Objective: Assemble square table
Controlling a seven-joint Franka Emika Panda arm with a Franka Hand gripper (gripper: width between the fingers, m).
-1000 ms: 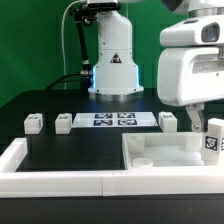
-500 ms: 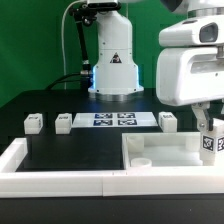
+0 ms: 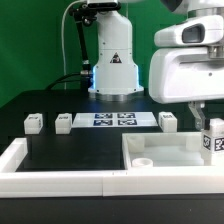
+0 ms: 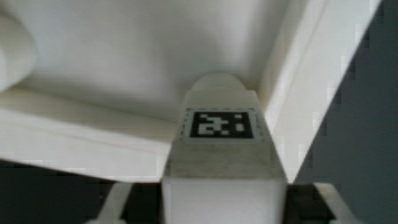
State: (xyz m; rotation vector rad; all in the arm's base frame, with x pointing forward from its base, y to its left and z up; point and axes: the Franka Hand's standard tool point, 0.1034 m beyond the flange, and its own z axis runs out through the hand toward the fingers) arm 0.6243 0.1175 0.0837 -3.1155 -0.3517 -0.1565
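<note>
I find the bench (image 3: 70,150) black-topped and in view from its far edge to its near edge. The arm (image 3: 195,70) stands on a white base at the middle of the far edge, and its bulky white wrist housing hangs over the bench's end on the exterior view's right.

The border wall (image 3: 60,180), long, low and white, runs along the near edge and turns up the end on the exterior view's left.

The square slab (image 3: 165,152) lies flat in the near corner on the exterior view's right, just inside that wall, and shows a round feature near its front.

The marker board (image 3: 112,119) lies flat by the far edge, in front of the arm's base.

In line with the board I count a leg (image 3: 33,122) towards the far corner on the exterior view's left, a second leg (image 3: 63,122) just beside the board, and a third leg (image 3: 167,120) just past the board's other end.

The fourth leg (image 3: 212,140) is at the slab's outer end, its tag (image 4: 219,123) facing out. I cannot tell whether it touches the slab.

The jaws are partly closed and clamp the fourth leg, which fills the gap between them in the wrist view.
</note>
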